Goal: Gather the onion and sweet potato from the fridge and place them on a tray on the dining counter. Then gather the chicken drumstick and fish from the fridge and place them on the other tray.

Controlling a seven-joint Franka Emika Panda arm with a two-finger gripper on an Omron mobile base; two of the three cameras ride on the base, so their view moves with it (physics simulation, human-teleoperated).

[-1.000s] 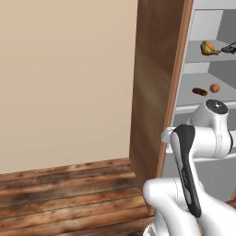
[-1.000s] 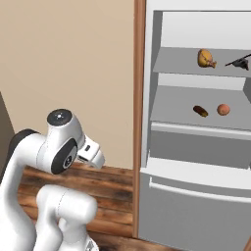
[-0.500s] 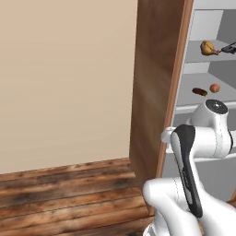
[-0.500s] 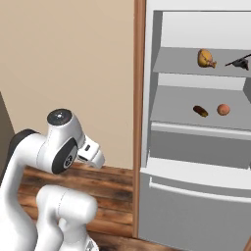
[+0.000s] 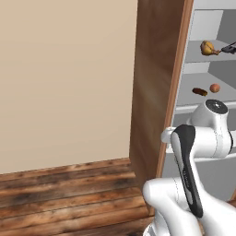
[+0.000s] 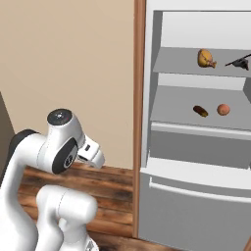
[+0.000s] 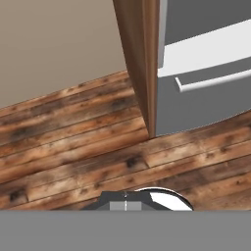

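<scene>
The claw is pressed together, holding nothing, its fingertips cut off at the hand view's bottom edge. Well above and beyond it, in the open fridge (image 6: 196, 162), the onion (image 6: 223, 109) and sweet potato (image 6: 200, 111) lie side by side on one shelf; the chicken drumstick (image 6: 206, 58) sits higher, beside a dark fish (image 6: 238, 62) cropped by the frame.

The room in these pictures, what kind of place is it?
Most likely a home kitchen: an open fridge with grey shelves holding an onion and a sweet potato, beside a beige wall and a wooden floor.
</scene>
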